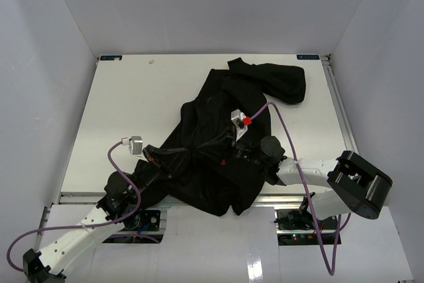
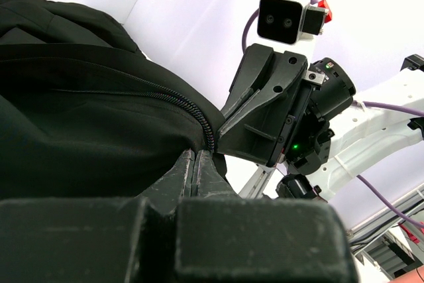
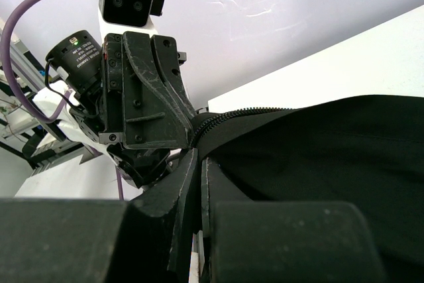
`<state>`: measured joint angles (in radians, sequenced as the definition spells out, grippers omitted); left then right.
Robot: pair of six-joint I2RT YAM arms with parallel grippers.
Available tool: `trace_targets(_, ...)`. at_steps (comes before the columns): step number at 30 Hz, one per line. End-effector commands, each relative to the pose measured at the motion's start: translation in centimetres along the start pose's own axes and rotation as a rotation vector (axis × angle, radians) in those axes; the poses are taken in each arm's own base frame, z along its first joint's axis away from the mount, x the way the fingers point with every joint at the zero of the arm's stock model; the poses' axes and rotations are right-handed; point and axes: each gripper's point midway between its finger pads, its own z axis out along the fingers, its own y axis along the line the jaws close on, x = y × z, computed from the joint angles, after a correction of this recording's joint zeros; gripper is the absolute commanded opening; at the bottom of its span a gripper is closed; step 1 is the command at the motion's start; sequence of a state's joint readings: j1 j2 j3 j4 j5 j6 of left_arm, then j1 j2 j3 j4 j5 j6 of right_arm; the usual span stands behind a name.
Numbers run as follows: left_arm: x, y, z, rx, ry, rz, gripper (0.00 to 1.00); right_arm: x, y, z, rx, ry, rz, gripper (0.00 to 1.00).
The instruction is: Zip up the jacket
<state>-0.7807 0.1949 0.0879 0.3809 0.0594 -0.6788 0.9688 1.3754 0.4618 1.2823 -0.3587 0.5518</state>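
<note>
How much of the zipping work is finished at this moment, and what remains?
Done: the left gripper and right gripper are each shut on the jacket beside its zipper teeth. In hand: holding that edge between them, face to face. Left: the closing itself; the jacket lies crumpled on the table and no slider shows.

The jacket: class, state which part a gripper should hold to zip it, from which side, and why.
Probably the thin fabric edge beside the zipper teeth, approached from the arms' near side. The jacket lies rumpled and bulky; only that raised seam fits between closed fingers, where the left gripper and right gripper pinch it.
</note>
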Motion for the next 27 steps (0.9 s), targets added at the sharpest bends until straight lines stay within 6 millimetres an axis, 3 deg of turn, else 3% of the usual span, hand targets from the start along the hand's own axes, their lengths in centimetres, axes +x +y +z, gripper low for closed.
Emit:
trace_targets(1, -0.45, -0.38, 0.15, 0.011, -0.012, -0.001, 0.0, -9.19, 5.95, -0.12, -0.229, -0.352, -0.181, 0.08)
trace_targets(27, -0.37, -0.43, 0.1, 0.016, -0.009, 0.002, 0.0, -9.84, 6.0, -0.49, -0.212, -0.377, -0.191, 0.08)
